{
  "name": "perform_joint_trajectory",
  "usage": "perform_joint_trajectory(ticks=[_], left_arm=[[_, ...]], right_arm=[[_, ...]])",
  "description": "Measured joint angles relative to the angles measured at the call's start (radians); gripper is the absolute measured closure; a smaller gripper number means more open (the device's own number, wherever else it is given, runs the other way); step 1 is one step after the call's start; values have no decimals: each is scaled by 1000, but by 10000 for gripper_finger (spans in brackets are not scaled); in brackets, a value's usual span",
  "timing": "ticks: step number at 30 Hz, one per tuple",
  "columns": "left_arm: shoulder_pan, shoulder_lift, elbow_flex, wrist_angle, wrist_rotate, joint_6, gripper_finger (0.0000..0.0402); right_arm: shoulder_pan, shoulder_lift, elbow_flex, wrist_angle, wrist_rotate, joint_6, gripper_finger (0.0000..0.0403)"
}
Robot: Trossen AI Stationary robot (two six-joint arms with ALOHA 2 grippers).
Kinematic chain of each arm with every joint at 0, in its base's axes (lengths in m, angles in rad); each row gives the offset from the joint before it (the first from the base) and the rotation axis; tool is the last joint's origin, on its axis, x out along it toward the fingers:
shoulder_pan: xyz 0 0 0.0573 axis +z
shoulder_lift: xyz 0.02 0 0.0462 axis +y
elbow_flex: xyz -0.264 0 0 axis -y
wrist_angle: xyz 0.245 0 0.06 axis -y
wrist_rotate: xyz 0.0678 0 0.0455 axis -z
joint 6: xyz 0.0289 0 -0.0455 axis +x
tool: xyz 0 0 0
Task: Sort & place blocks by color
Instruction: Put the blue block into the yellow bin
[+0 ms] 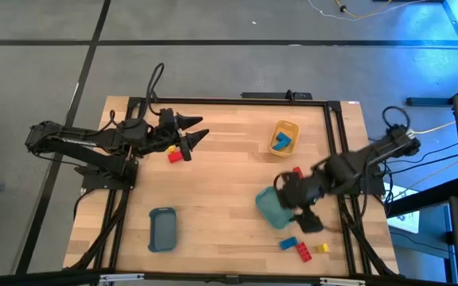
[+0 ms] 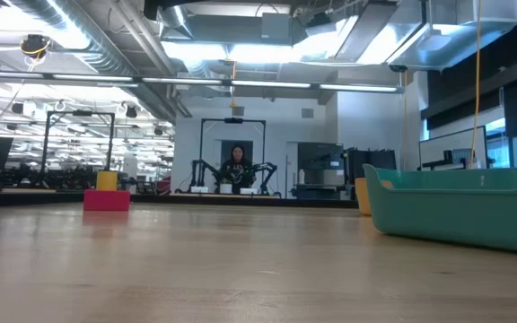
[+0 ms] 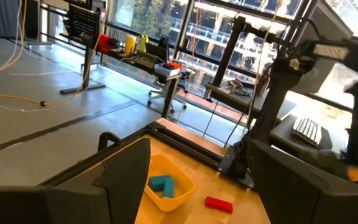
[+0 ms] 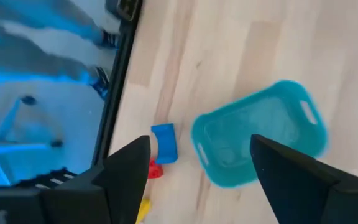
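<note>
My left gripper (image 1: 197, 128) (image 3: 197, 149) is open above the table's far left part, pointing toward the yellow tray (image 1: 285, 137) (image 3: 166, 186), which holds blue blocks (image 3: 162, 185). A red block (image 1: 176, 156) (image 2: 106, 200) and a yellow block (image 1: 172, 148) (image 2: 107, 180) sit just near of it. My right gripper (image 1: 309, 218) (image 4: 201, 149) is open above the right side of the teal tray (image 1: 271, 206) (image 4: 260, 130). Blue (image 1: 290, 243) (image 4: 164, 143), red (image 1: 303, 253) and yellow (image 1: 322, 248) blocks lie near the near right corner. Another red block (image 1: 297, 171) (image 3: 218, 203) lies beyond the teal tray.
A slate-blue tray (image 1: 163, 228) sits on the table's near left part. A black frame rail (image 1: 336, 135) runs along the table's edges. In the low view the teal tray (image 2: 460, 206) stands close on the right, and a person shows far off in the room.
</note>
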Motion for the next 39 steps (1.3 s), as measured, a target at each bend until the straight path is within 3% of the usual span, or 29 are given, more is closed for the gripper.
perform_joint_trajectory(ticks=[3, 6, 10, 13, 18, 31, 39], left_arm=[[0, 0, 0, -4, 53, -12, 140], [3, 0, 0, -10, 179, -9, 140], [29, -1, 0, -60, 381, 4, 140], [49, -1, 0, -88, 458, 22, 140], [90, -1, 0, -101, 485, 22, 140], [105, -1, 0, -102, 462, 20, 140], [105, -1, 0, -102, 468, 13, 140]], right_arm=[[67, 63, 0, 12, 52, 17, 127], [110, 126, 0, 12, 92, 95, 127], [133, 200, 0, 16, 91, 251, 127], [137, 240, 0, 16, 81, 379, 127], [137, 281, 0, 24, 67, 477, 127], [153, 289, 0, 72, 65, 386, 127], [153, 289, 0, 101, 6, 393, 127]])
